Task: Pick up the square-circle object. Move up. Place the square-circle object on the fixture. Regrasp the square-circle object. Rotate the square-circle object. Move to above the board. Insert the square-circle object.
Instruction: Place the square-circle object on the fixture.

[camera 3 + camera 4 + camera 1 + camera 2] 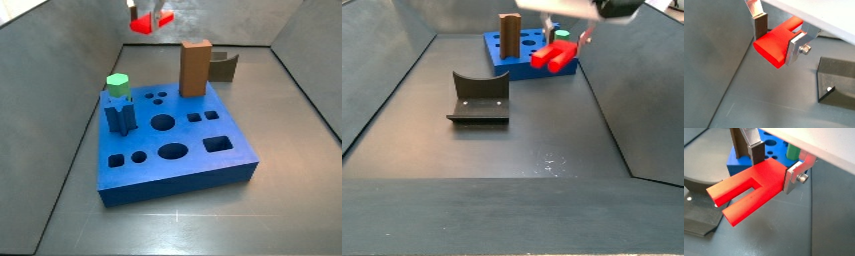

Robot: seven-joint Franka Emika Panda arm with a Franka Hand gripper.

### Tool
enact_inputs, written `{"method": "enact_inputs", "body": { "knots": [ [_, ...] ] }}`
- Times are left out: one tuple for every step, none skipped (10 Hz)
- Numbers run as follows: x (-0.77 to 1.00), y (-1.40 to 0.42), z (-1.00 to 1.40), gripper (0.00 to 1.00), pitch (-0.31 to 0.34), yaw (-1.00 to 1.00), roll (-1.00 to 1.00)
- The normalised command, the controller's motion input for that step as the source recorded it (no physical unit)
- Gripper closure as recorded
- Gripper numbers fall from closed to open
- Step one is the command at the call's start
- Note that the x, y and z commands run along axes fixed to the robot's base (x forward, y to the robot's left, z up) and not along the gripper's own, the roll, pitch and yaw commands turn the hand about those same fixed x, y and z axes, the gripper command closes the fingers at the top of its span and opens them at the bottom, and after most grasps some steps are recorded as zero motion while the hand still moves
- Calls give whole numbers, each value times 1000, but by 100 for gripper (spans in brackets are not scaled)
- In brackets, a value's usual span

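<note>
Wrist views both show the end effector (779, 39) closed on the square-circle object (774, 46) — the bright red piece is pinched between the two flat silver fingers (797, 44), whose dark pads press on its opposite sides. Seen in a wrist view, the red piece (747, 188) ends in two prongs with a slot between them, and it hangs free of the dark floor beneath it. Behind it in that view stands the board (741, 159), a thick blue slab, with a green-topped peg (791, 150) rising from it.

Both side views place the held object (150, 20) in the air, above and beyond the far edge of the board (174, 140) in one and over its near edge in the other, touching nothing but the fingers. The board's top face is cut with round, square and oval holes. On the board a tall brown block (195, 67) stands upright near the far edge, and the green-topped hexagonal peg (118, 86) stands at its left side in that view.

The fixture (478, 98) — a dark angled bracket with upright walls on a base plate — sits on the floor well apart from the board (529, 55), with nothing on it. In a side view the end effector (559, 45) hovers with the red piece (552, 56) near the board's side, clear of the fixture.
</note>
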Motion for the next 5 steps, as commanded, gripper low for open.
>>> {"method": "enact_inputs", "body": {
  "knots": [
    [-19, -3, 687, 100, 25, -19, -144],
    [-12, -2, 547, 100, 33, -25, -153],
    [-7, -3, 409, 100, 40, -26, -163],
    [-2, 0, 224, 100, 45, -30, -163],
    [1000, 102, 62, 100, 40, 1000, -70]
  ]
}}
